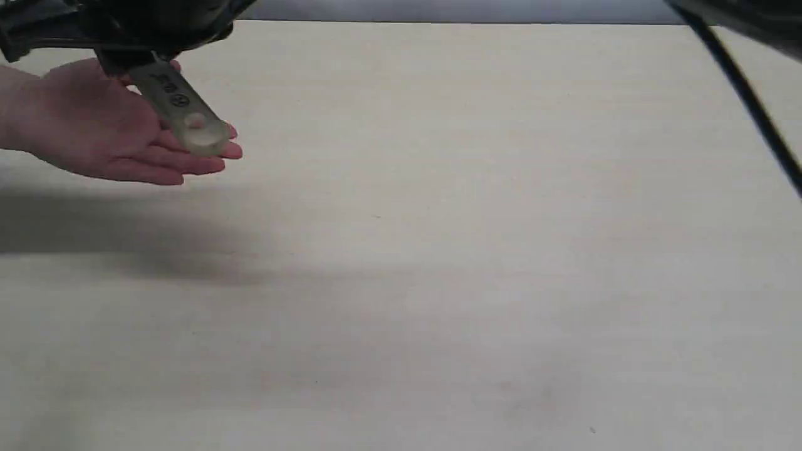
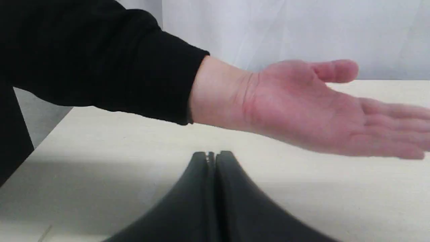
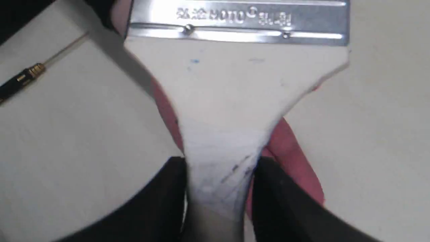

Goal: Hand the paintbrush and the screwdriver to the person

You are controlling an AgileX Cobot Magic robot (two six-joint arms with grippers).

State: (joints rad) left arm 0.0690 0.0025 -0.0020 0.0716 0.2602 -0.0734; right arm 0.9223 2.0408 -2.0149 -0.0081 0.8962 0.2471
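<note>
Paintbrush [image 3: 235, 101] clamped by right end effector [image 3: 220, 166] over the hand [image 1: 94, 138]; left end effector [image 2: 211, 156] closed, seemingly empty. Released here, it may tip off the fingertips onto the bench [image 1: 438, 250].

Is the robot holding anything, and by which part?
The right end effector grips the paintbrush by its narrow wooden handle; the left end effector is shut, empty.

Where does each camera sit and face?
Exterior: above the pale table, looking down across it at the person's open hand; dark arm parts at top corners.
Left wrist: behind the shut left gripper, facing that palm.
Right wrist: behind the right gripper clamping the wide wooden-handled paintbrush over the hand; slim black-and-gold screwdriver nearby.
Shared: all three show the hand.
</note>
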